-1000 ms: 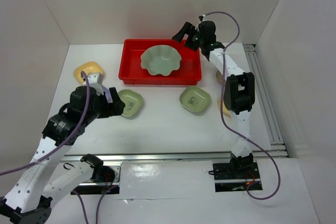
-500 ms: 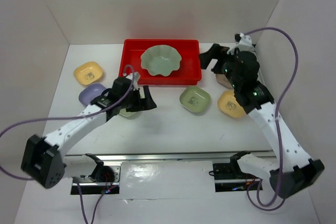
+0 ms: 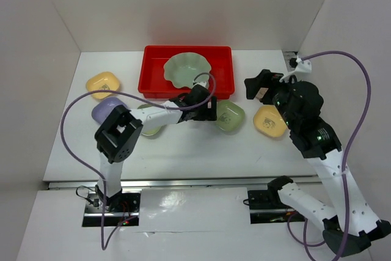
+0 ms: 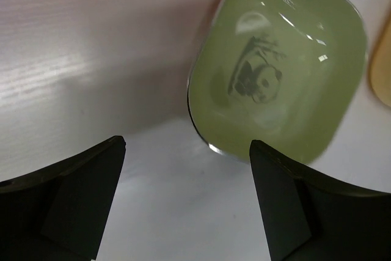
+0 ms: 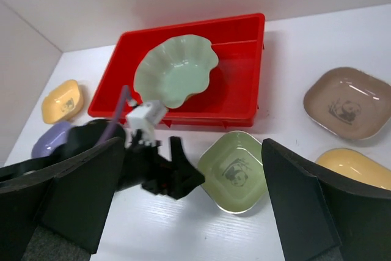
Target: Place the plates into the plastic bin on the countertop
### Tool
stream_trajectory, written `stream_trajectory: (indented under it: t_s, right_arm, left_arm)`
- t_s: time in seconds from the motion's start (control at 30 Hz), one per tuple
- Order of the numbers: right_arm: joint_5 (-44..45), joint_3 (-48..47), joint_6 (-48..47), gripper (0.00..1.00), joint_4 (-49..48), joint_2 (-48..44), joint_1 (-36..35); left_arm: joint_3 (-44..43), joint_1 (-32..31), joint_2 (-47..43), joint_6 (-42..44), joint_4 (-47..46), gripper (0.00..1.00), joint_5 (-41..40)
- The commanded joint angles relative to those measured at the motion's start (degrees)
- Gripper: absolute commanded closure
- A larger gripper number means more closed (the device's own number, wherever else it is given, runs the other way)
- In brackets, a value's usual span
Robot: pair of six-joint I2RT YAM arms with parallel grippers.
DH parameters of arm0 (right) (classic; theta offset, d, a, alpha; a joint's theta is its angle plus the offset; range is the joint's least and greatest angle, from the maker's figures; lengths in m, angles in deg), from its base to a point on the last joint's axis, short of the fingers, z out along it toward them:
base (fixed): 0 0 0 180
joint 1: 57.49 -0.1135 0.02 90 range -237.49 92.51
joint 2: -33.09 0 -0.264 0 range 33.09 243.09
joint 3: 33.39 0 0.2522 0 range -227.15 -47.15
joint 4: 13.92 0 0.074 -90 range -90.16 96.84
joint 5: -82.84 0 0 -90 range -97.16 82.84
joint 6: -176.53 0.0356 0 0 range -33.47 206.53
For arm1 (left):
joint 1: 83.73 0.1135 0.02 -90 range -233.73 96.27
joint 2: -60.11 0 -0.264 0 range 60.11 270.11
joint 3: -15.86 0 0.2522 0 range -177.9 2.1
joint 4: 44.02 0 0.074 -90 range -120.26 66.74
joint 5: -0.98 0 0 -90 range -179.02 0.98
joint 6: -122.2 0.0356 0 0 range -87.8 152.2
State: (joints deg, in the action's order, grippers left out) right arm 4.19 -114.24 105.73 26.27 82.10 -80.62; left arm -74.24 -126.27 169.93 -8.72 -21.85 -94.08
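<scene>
The red plastic bin [image 3: 221,80] holds the large pale green scalloped dish [image 3: 187,69]. My left gripper [image 3: 211,111] is open and low over the countertop [image 3: 183,145], just left of a green dish [image 3: 230,116]. In the left wrist view that dish [image 4: 281,71] lies ahead of the open gripper [image 4: 186,194]. The other green dish [image 3: 149,124] is partly hidden under the left arm. My right gripper [image 3: 255,85] is open, empty and held high; its view [image 5: 189,200] shows the bin [image 5: 244,84], the green dish [image 5: 235,169] and the brown dish [image 5: 348,102].
A yellow dish [image 3: 102,84] and the lavender dish [image 3: 107,109] lie at the left. A second yellow dish [image 3: 269,120] lies at the right, below the right gripper. White walls enclose the countertop. A metal rail [image 3: 305,102] runs along the right side.
My left arm has swung right, from the left green dish to beside the middle green dish. My right gripper has pulled far back and risen higher at the right.
</scene>
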Motion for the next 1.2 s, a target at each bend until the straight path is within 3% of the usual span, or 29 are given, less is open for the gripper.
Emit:
stream_trajectory:
  t_s: [0.0, 0.2, 0.27, 0.3, 0.33, 0.37, 0.47, 0.53, 0.57, 0.73, 0.87, 1.0, 1.03, 1.17]
  right_arm:
    - [-1.8, 0.3, -1.5, 0.0, -1.1, -2.3, -0.8]
    - [-5.0, 0.3, -1.0, 0.0, -1.7, -3.5, -0.8]
    - [-5.0, 0.3, -1.0, 0.0, -1.7, -4.0, -0.8]
    - [-5.0, 0.3, -1.0, 0.0, -1.7, -4.0, -0.8]
    - [-5.0, 0.3, -1.0, 0.0, -1.7, -4.0, -0.8]
    - [-5.0, 0.3, -1.0, 0.0, -1.7, -4.0, -0.8]
    - [-5.0, 0.8, -1.0, 0.0, -1.7, -4.5, -0.8]
    - [-5.0, 0.8, -0.5, 0.0, -1.7, -5.1, -0.8]
    - [-5.5, 0.8, 0.0, 0.0, -2.2, -5.8, -0.8]
    - [-4.9, 0.8, 0.0, 0.0, -1.5, -6.3, -0.8]
    - [-3.7, 0.8, 0.6, 0.0, -0.9, -6.9, -0.8]
    - [-3.2, 0.8, 1.8, 0.0, -3.2, -8.0, -0.8]
    - [-3.2, 0.8, 2.3, 0.0, -3.2, -8.0, -0.8]
    - [-3.8, 0.8, 2.9, 0.0, -3.8, -8.0, -0.8]
  left_arm:
    - [-5.6, -2.2, 4.8, -0.9, 0.2, 0.04, -7.4]
    - [-13.0, -3.4, 11.6, -0.4, 2.9, 0.04, -12.0]
    - [-13.6, -3.4, 13.3, -0.4, 3.5, 0.11, -12.0]
    - [-13.6, -3.9, 13.8, -1.0, 3.5, 0.18, -11.5]
    - [-13.1, -3.9, 13.8, -1.8, 3.5, 0.37, -11.5]
    - [-12.5, -4.5, 13.1, -1.8, 3.5, 0.47, -11.5]
    - [-10.8, -4.5, 12.5, -2.4, 3.5, 0.65, -12.9]
    - [-9.2, -4.5, 12.5, -2.9, 3.5, 0.83, -12.9]
    - [-8.5, -4.5, 12.0, -2.9, 3.5, 0.99, -12.9]
    - [-3.7, -7.8, 5.4, -1.7, 7.1, 1.0, -15.4]
    - [-3.8, -10.6, -5.8, -0.7, 13.5, 1.0, -17.1]
    - [-12.8, -9.4, -8.8, -0.6, 25.1, 1.0, -23.1]
    - [-18.6, -8.8, -8.2, -1.7, 28.0, 1.0, -25.5]
    - [-29.2, -2.6, -4.4, -3.0, 36.8, 1.0, -25.8]
